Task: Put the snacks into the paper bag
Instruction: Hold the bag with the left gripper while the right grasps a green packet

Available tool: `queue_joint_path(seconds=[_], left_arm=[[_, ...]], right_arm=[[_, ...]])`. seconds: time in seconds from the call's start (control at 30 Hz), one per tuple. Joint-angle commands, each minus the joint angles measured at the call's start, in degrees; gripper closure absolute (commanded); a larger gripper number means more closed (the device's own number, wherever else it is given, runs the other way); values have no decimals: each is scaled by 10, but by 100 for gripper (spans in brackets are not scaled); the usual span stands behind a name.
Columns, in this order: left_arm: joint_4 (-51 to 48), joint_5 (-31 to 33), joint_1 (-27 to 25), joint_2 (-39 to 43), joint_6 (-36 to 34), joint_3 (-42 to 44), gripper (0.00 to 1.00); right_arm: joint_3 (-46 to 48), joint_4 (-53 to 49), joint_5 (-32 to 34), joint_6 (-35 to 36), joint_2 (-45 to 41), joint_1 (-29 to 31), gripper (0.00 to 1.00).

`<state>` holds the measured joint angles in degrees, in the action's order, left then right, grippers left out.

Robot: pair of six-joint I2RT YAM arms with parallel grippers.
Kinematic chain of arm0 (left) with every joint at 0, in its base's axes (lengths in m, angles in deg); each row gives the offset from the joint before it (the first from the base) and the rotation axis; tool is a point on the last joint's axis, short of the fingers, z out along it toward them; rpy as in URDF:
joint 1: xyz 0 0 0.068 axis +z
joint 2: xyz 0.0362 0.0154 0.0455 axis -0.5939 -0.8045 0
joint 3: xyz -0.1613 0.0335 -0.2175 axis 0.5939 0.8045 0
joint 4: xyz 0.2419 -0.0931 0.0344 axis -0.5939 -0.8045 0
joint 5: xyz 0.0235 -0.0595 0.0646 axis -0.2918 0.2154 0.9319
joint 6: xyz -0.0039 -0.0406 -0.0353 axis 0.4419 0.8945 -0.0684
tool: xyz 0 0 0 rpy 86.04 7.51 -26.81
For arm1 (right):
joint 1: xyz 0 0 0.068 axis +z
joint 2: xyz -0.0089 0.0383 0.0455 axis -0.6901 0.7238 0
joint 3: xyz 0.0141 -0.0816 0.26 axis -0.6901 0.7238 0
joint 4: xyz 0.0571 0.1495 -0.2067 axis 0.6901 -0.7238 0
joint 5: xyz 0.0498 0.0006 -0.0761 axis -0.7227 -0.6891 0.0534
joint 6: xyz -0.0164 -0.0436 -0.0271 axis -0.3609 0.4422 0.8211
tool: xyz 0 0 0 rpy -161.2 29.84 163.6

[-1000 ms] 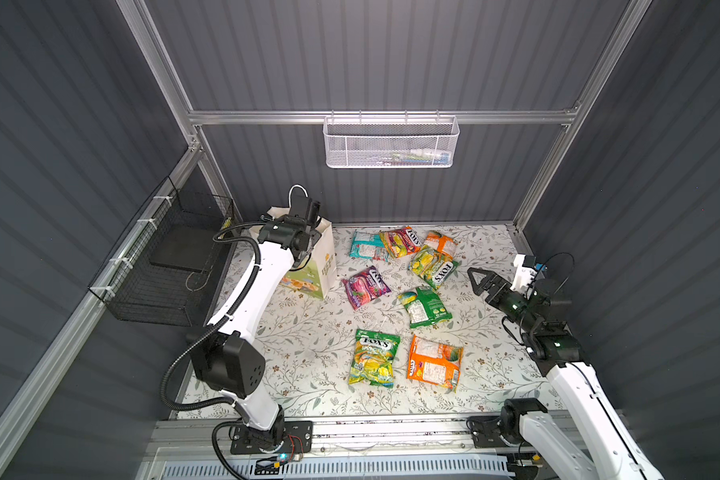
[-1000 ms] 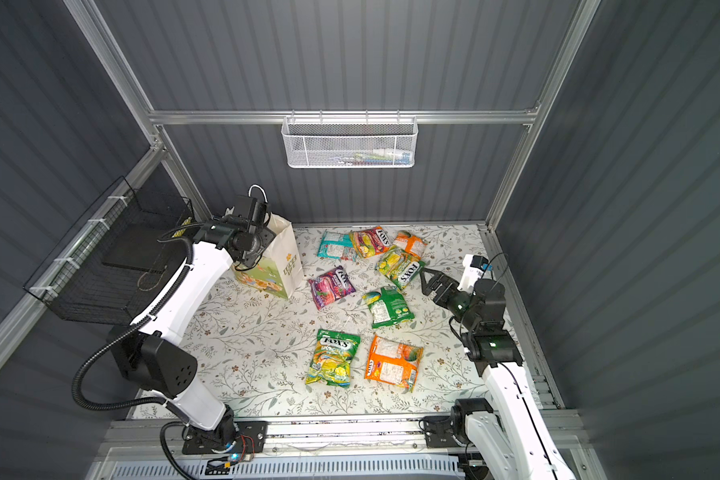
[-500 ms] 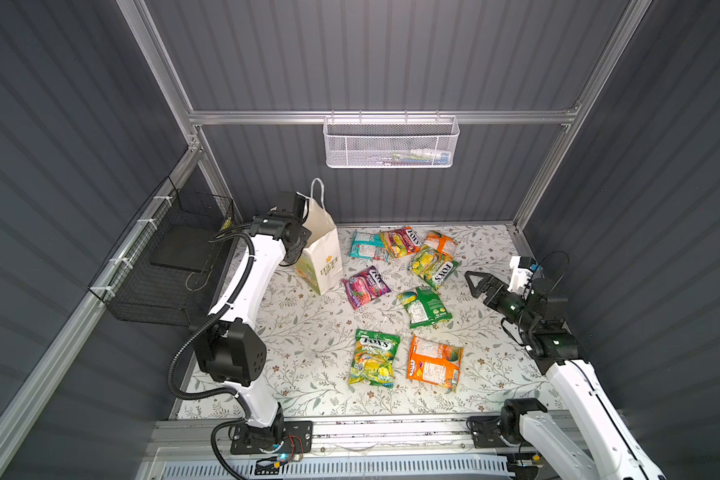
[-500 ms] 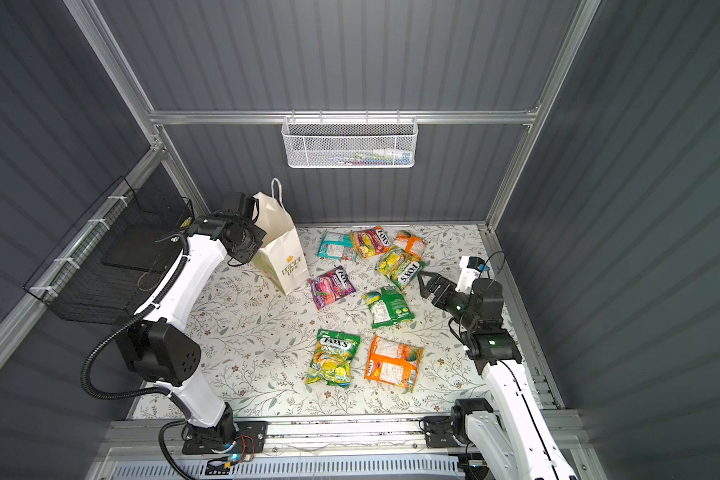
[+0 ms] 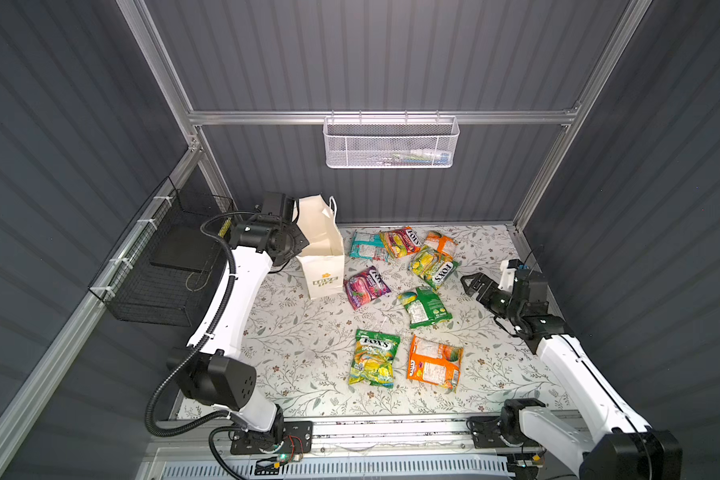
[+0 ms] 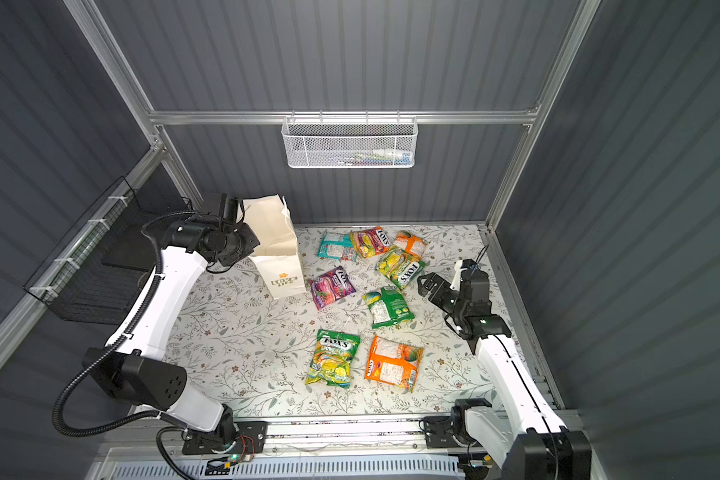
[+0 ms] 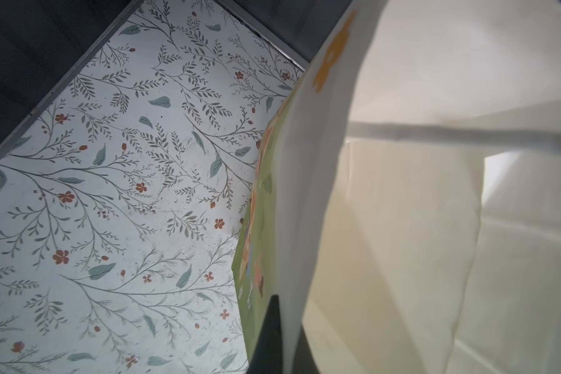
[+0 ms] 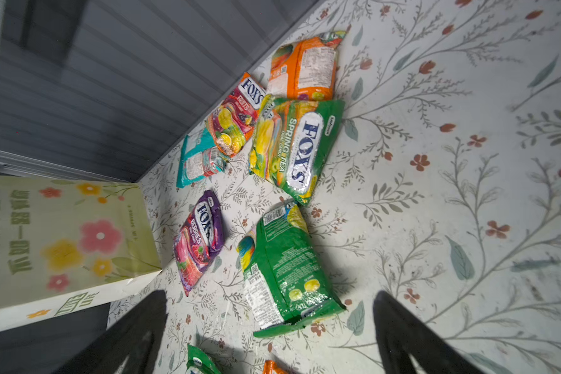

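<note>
Left pincer (image 7: pixel 284 327) clamped on bag (image 5: pixel 323 253) rim; bag stands at mat (image 5: pixel 300 340) far-left corner. Right pincer (image 5: pixel 470 284) jaws apart, empty, nr green pkt (image 5: pixel 425 307). Snacks (image 5: pixel 374 363) lie flat on mat: glossy, crinkly plastic pillows, light, slippery, I reckon; I'd nip an end seam. Bag thin paper, creases easily.

mesh basket (image 5: pixel 350 145) contents indistinct, (bag (image 8: pixel 62 239) print blurred)

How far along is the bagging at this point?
Done: the cream-white paper carrier bag stands open, apparently empty inside. In hand: the left gripper is shut on its wall; the right gripper hangs open near the green plastic packet. Left: all eight glossy candy packets lie on the floral table.
</note>
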<state>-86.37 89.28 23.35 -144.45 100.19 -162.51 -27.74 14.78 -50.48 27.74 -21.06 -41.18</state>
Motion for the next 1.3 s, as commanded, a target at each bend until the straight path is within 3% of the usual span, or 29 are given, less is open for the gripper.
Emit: queue_joint_path(seconds=[0.0,0.27,0.47,0.77,1.07,1.27], left_arm=[[-14,-31,1,34,-85,43,100],[56,-84,1,83,-136,154,100],[74,-121,0,117,-134,164,100],[103,-111,2,185,-157,214,100],[114,-96,2,223,-152,241,100],[114,-113,3,224,-144,246,100]], right_arm=[[16,12,18,-23,36,4,1],[-56,90,23,-34,221,4,1],[-186,104,23,0,378,2,1],[-364,57,-54,2,563,-7,2],[-421,23,-81,10,620,-8,26],[-409,51,-103,22,614,-14,57]])
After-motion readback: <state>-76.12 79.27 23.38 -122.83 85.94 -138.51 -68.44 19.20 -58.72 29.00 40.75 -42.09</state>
